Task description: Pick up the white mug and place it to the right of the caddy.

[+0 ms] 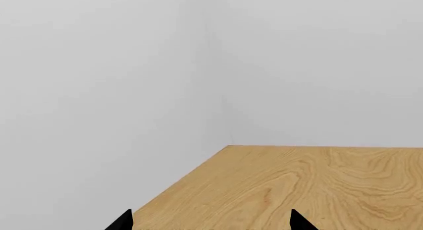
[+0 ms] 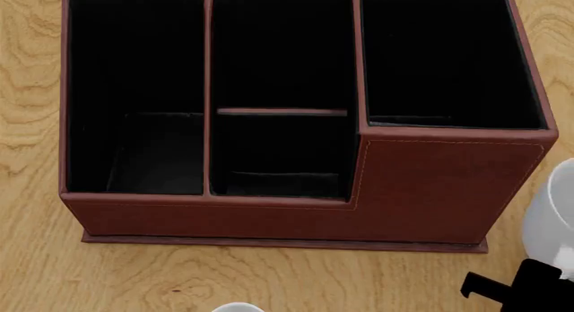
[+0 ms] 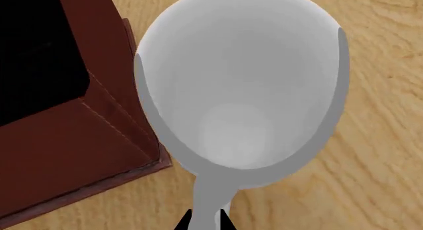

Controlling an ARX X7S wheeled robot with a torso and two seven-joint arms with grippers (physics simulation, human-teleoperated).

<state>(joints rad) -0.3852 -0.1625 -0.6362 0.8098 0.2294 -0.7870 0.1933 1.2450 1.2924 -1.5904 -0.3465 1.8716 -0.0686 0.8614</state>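
Head camera looked steeply down, close over the caddy [image 2: 296, 191]; right wrist camera peered into the white mug [image 3: 241, 86] beside it; left wrist faced the tabletop [image 1: 310, 190] corner.

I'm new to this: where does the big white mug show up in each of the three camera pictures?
Head view: the white mug is cut off at the right edge, just right of the caddy.
Right wrist view: it fills the picture's middle, seen from above, its handle between the right gripper fingertips.
Left wrist view: not in it; only table and wall.
Shared landmark: the caddy's corner beside the mug.
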